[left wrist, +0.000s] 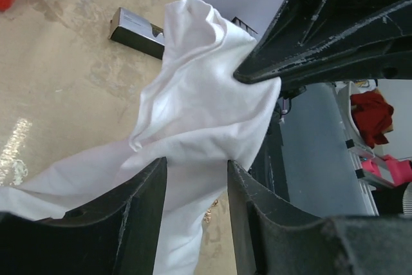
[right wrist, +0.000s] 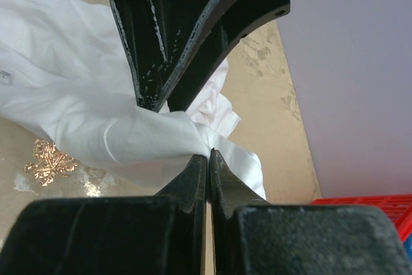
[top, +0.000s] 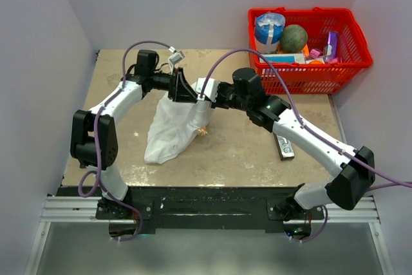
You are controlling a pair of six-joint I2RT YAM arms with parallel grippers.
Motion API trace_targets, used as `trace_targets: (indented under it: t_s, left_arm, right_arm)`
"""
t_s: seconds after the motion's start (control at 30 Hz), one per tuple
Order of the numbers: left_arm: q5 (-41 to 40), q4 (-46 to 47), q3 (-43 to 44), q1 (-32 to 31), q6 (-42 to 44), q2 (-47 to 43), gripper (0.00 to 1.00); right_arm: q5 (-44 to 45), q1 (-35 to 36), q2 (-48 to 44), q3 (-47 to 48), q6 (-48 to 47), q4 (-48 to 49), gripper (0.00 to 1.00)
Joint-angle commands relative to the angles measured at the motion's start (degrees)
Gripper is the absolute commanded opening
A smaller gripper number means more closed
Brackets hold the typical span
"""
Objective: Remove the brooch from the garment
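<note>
Cloth of the white shirt is held up off the desk by the right arm — the rest is draped down onto the desk in a wrinkled heap. The right gripper is seen with its fingers pressed tight together, a thin fold of the shirt pinched at their tips. The left gripper is set with its fingers part-way spread, and the cloth lies loose in the gap between them. The two grippers are placed just beside each other above the middle of the desk.

The brooch — a small orange-gold, leaf-like star — is found low at the shirt's right edge in the top view, down at the desk surface. Whether it is pinned in the cloth or lies just beside it cannot be told. It is touched by neither gripper.

A silver rectangular bar is laid on the desk beside the right forearm, well apart from the shirt. A red plastic basket filled with assorted items is set at the far right corner.
</note>
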Motion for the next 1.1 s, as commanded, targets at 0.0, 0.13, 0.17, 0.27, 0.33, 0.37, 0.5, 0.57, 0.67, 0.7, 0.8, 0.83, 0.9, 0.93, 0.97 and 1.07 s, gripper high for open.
trace_targets:
  t_s: [0.0,0.13,0.17,0.27,0.33,0.37,0.5,0.57,0.67,0.7,0.8,0.83,0.9,0.93,0.97,1.07]
  left_arm:
    - [4.93,-5.48,-0.23,0.36,3.17,-1.78,0.47]
    - [-0.68,-7.94,-1.11,-0.43,9.58,-1.69,0.50]
    - [-1.83,-7.34,-1.11,-0.61,10.29,-1.08,0.50]
    - [-2.36,-6.10,-0.06,-1.40,10.03,0.76,0.52]
    - [-2.98,-4.97,1.25,-1.66,10.03,1.38,0.53]
    - [-3.42,-4.26,1.52,-1.75,9.25,1.82,0.53]
    - [-4.74,-1.36,2.66,-2.45,7.84,3.40,0.49]
    - [-3.95,-1.35,3.89,-2.63,7.31,4.72,0.40]
    - [-2.63,-1.53,4.86,-2.63,6.87,4.64,0.03]
    - [-2.54,-1.88,4.95,-2.54,6.95,4.38,0.00]
    - [-3.07,-5.74,5.30,-0.79,8.88,1.39,0.00]
    - [-4.98,-8.97,5.48,0.17,10.72,-0.88,0.00]
    - [-9.37,-13.63,7.22,4.56,13.88,-3.52,0.00]
    - [-15.31,-18.79,8.19,6.49,17.29,-5.97,0.00]
    - [-19.46,-21.02,9.16,10.51,18.72,-7.30,0.00]
    - [-34.76,-28.50,13.38,17.28,27.06,-12.84,0.00]
  right_arm:
    - [2.37,0.03,-1.45,-0.89,-0.74,1.72,0.00]
    - [2.10,0.12,-1.71,-0.98,-0.48,1.19,0.00]
    - [2.19,0.03,-1.72,-0.98,-0.48,1.19,0.00]
    - [2.19,0.03,-1.37,-0.90,-0.30,1.01,0.00]
    - [2.19,0.03,-1.28,-0.81,-0.39,1.10,0.00]
    - [2.19,0.12,-1.19,-0.81,-0.39,1.10,0.00]
    - [2.02,0.12,-0.84,-0.28,0.40,1.36,0.00]
    - [2.10,0.12,-0.58,-0.28,0.49,1.63,0.00]
    - [2.37,0.12,-0.14,-0.37,0.66,1.72,0.00]
    - [2.37,0.03,0.04,-0.46,0.92,1.89,0.00]
    - [3.95,-0.05,1.01,-0.46,2.68,3.21,0.00]
    - [4.21,-0.23,1.27,-0.37,3.56,3.64,0.00]
    - [3.08,-1.54,2.58,1.12,7.42,4.18,0.08]
    - [2.11,-2.33,3.11,2.87,8.91,3.57,0.19]
    - [1.23,-3.91,4.25,3.67,11.62,3.30,0.24]
    - [-2.28,-6.11,5.92,4.90,13.23,3.21,0.52]
